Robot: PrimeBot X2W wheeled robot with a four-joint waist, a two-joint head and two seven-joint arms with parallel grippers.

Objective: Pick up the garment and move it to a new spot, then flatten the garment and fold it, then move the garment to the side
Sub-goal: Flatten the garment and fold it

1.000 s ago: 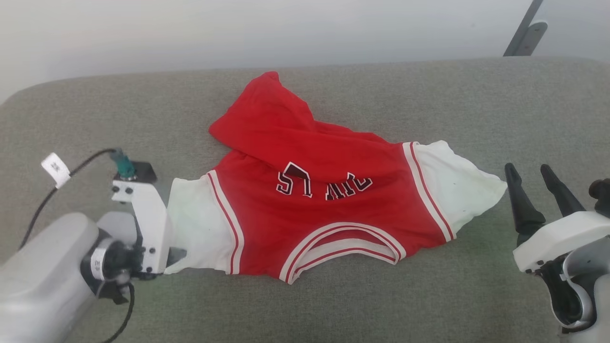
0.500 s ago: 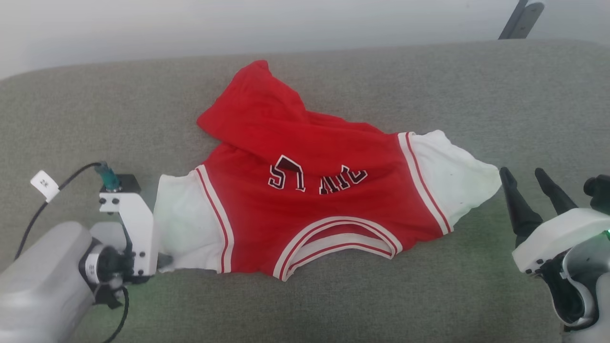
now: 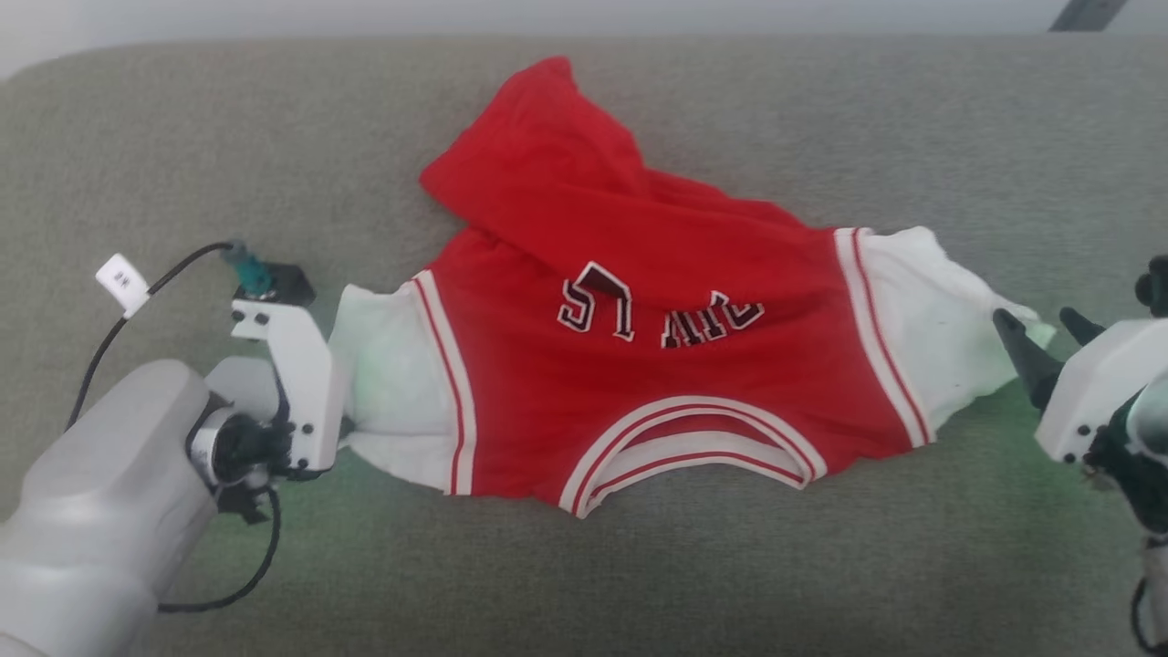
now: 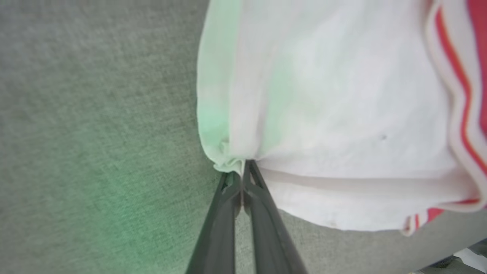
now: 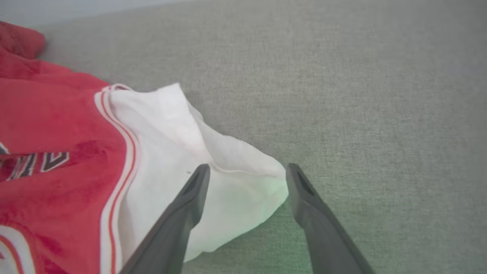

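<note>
The garment (image 3: 657,383) is a red jersey with white sleeves, lying crumpled on a grey cushion with its black lettering facing up and its collar toward me. Its lower part is folded over at the far side. My left gripper (image 4: 242,169) is shut, pinching the edge of the left white sleeve (image 4: 323,95); in the head view my left gripper (image 3: 345,427) sits at that sleeve's outer edge, mostly behind its white wrist bracket. My right gripper (image 5: 248,171) is open, its fingers straddling the tip of the right white sleeve (image 5: 171,133). In the head view my right gripper (image 3: 1038,321) is at the sleeve's end.
The grey upholstered cushion (image 3: 639,584) stretches wide on all sides of the jersey. Its far edge meets a pale wall (image 3: 547,14). A dark metal bar (image 3: 1086,13) pokes in at the top right. A black cable (image 3: 137,306) loops off my left wrist.
My left gripper has closed on the left sleeve's edge. My right gripper has moved forward until its open fingers straddle the right sleeve's tip. The head camera has tilted down.
</note>
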